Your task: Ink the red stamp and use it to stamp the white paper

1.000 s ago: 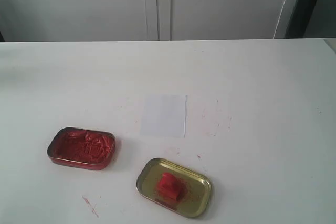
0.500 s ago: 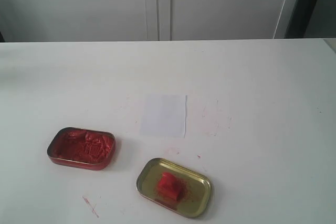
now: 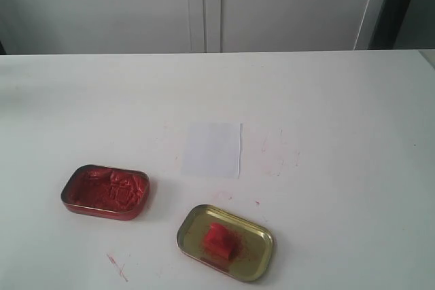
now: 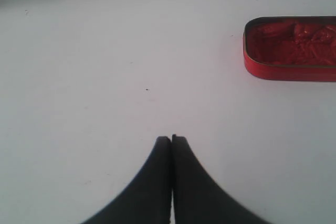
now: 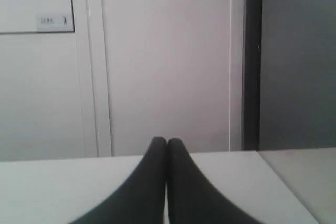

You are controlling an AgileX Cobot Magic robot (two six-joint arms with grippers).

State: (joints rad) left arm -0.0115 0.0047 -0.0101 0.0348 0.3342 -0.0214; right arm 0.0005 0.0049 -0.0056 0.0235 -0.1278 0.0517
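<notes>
The red stamp [image 3: 219,240] lies inside the gold rectangular tin lid [image 3: 195,221] at the table's front middle. Just beyond it, flat on the table, is the white paper [image 3: 212,149]. The red-paste-filled tin [image 3: 105,191] sits at the front left and shows again in the left wrist view [image 4: 290,48]. Neither arm appears in the exterior view. My left gripper [image 4: 171,139] is shut and empty over bare table, apart from the paste tin. My right gripper [image 5: 167,141] is shut and empty, pointing over the table toward the wall.
Faint red smears mark the white table [image 3: 326,100] near the paper and the tins. White cabinet doors [image 3: 204,5] stand behind the table's far edge, with a dark gap [image 5: 252,61] beside them.
</notes>
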